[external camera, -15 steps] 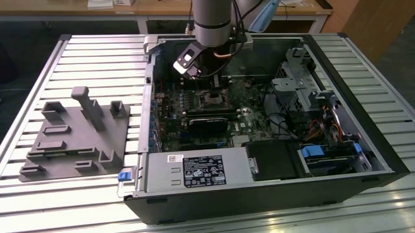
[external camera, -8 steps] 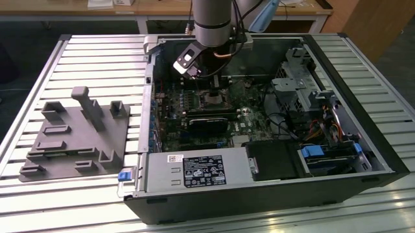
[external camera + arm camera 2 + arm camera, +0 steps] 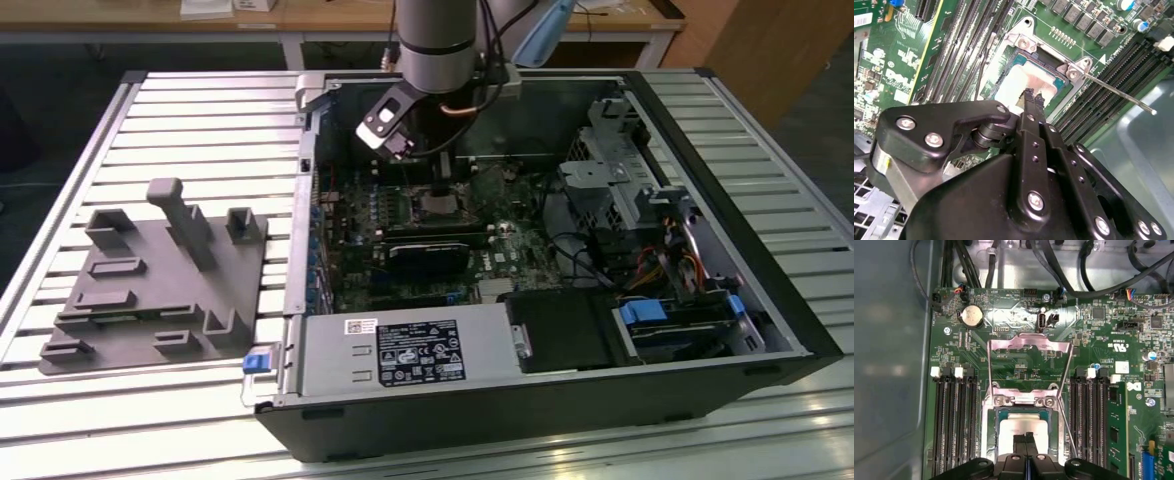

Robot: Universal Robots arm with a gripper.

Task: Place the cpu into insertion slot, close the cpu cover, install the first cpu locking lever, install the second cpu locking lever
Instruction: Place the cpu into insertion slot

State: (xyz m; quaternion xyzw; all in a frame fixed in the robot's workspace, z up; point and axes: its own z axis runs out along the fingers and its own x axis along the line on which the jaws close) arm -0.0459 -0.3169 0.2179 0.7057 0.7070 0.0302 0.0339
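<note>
The cpu (image 3: 1021, 432), a pale silvery square, lies flat in the insertion slot (image 3: 988, 435) on the green motherboard inside the open computer case. My gripper (image 3: 1026, 437) stands straight over it, shut, fingertips pressed together at the middle of the cpu's top (image 3: 1016, 85); whether they touch it I cannot tell. The cpu cover (image 3: 1031, 343), a thin silver frame, is swung open and lies back beyond the slot. A thin lever rod (image 3: 1114, 91) sticks out free beside the socket. In the exterior view the gripper (image 3: 445, 188) reaches down to the slot (image 3: 438, 205).
Black memory slots (image 3: 956, 425) flank the socket on both sides. A black card (image 3: 427, 255) sits nearer the case front, with a power supply (image 3: 400, 355) beyond it and a drive cage (image 3: 621, 180) on the exterior view's right. A grey fixture plate (image 3: 147, 280) lies outside the case.
</note>
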